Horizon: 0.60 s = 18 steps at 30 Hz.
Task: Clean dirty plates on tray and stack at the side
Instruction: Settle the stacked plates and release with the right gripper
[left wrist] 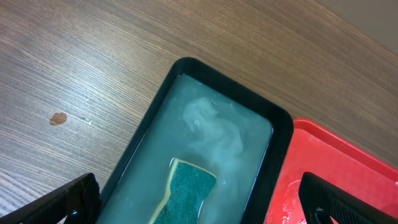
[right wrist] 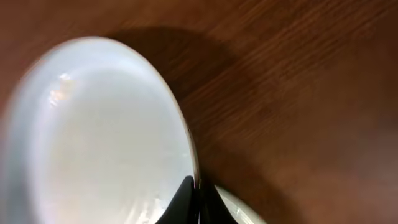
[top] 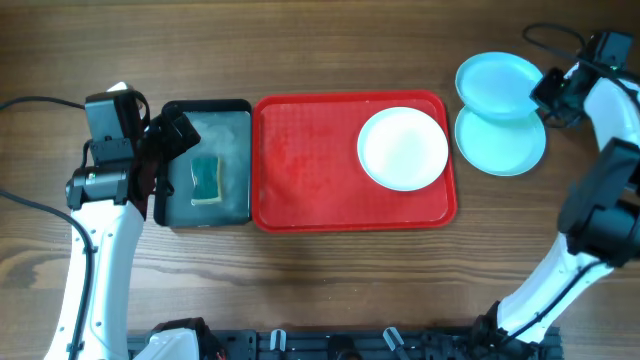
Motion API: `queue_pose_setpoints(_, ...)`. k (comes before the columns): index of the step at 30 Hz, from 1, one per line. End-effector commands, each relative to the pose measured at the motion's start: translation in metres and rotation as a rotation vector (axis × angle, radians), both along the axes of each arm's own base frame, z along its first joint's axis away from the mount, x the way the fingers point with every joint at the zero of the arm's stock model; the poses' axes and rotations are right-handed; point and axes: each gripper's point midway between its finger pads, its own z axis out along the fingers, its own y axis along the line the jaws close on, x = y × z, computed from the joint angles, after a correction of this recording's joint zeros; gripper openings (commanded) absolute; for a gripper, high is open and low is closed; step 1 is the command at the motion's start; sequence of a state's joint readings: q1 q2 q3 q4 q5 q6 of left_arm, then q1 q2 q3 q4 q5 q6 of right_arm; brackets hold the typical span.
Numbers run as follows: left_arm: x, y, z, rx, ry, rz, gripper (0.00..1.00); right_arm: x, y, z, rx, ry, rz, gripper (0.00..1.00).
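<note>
The red tray (top: 300, 150) lies mid-table with a white plate (top: 403, 148) in its right part. Right of the tray, off it, are two turquoise plates. The nearer plate (top: 500, 145) rests on the table, and the farther plate (top: 497, 85) overlaps its far edge. My right gripper (top: 545, 92) is shut on the farther plate's right rim. In the right wrist view that rim (right wrist: 186, 143) is pinched between the fingertips of the right gripper (right wrist: 198, 196), and the other plate's edge (right wrist: 249, 214) shows below. My left gripper (left wrist: 205, 202) hangs open over the sponge.
A black tray (top: 235, 115) of cloudy water with a green sponge (top: 206, 178) sits against the red tray's left side. A small brown spot (left wrist: 58, 118) marks the wood left of the black tray (left wrist: 280, 124). Cables run at the far right and left edges.
</note>
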State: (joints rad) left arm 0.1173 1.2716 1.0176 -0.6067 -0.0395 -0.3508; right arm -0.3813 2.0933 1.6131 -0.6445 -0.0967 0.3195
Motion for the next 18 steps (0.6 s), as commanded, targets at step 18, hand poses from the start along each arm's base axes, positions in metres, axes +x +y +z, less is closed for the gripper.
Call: queue_pose_setpoints(18, 0.002, 0.0, 0.004, -0.008, -0.011, 0.007, 1.0, -0.127, 0.023, 0.011, -0.005, 0.189, -0.207, 0.04)
